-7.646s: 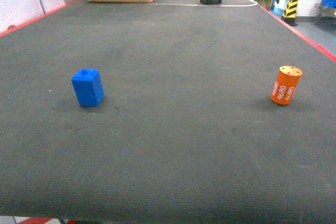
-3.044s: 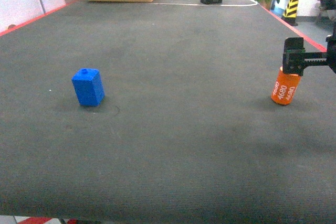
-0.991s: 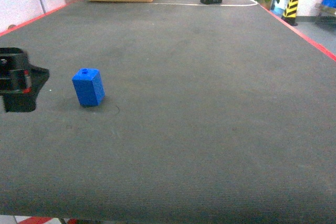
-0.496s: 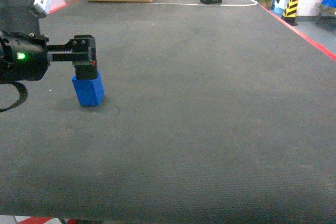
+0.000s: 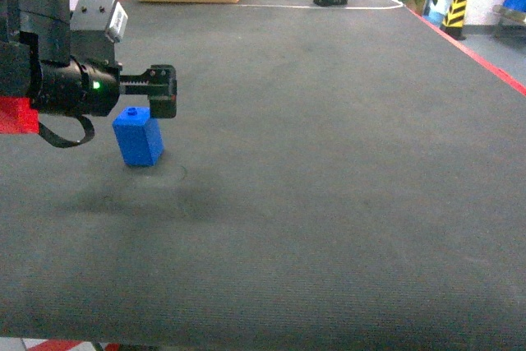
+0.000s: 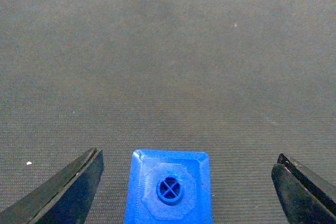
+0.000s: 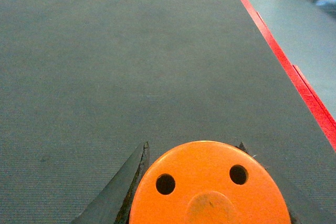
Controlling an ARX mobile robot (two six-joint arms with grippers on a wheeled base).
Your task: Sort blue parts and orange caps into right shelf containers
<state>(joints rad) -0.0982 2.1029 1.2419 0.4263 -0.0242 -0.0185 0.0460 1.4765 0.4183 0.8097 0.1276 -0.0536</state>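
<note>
The small bright-blue boxy plastic block [image 5: 138,136] stands upright on the dark grey tabletop [image 5: 312,162], left of centre, taller than wide, and the left wrist view looks straight down on the round cross-marked stud on its top. The orange plastic cylinder cap [image 7: 209,188] is off the tabletop, held between dark jaws, flat top up, two small round holes showing.

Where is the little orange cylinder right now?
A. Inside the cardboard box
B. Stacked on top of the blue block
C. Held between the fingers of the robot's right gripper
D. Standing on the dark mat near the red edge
C: in the right wrist view the orange cap sits clamped in the right gripper, off the mat.
</note>
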